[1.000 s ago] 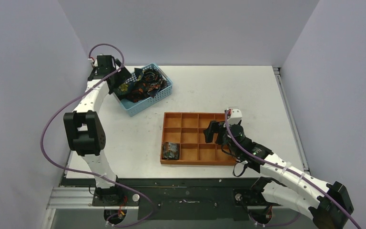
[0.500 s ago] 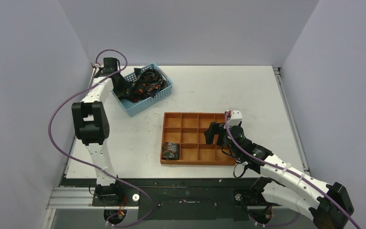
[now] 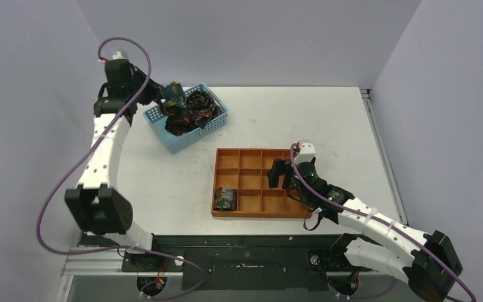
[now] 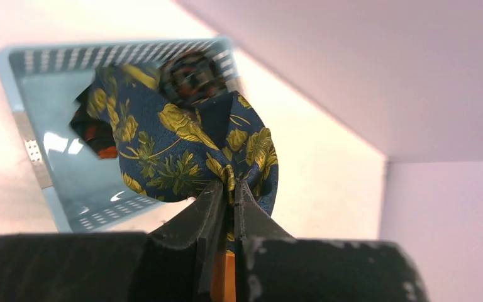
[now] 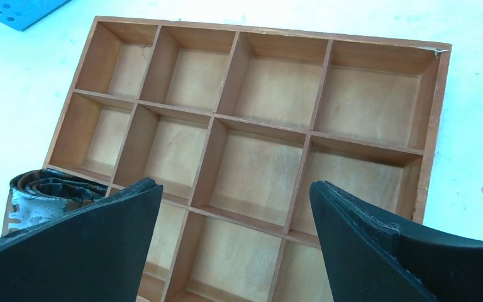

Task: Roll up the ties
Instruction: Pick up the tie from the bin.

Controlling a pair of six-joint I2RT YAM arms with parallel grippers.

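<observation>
**Over the basket, a floral tie pinched tight**

At the far left corner of the desk [image 3: 302,119], the left fingers [image 4: 210,207] are pressed together with hardly a gap, nipping a fold of the floral tie [image 4: 182,145]. The navy cloth with its yellow-green leaves billows out from the tips, bunched rather than rolled. It hangs above the light-blue mesh basket [image 3: 198,135] and is lifted off the heap inside. That heap is more ties [image 3: 192,114], dark with orange print, tangled together in the basket below and just right of the held one.

Toward the middle of the desk lies the orange compartment tray [image 3: 261,215]. Its near-left compartment holds a rolled tie [image 3: 226,199], a compact dark coil.

Over the right half of the tray hang the right fingers [image 5: 113,214], spread wide, gripping nothing and pointing down at the wooden compartments. In the right wrist view the rolled tie shows partly behind one finger, at the left edge of the picture.
</observation>
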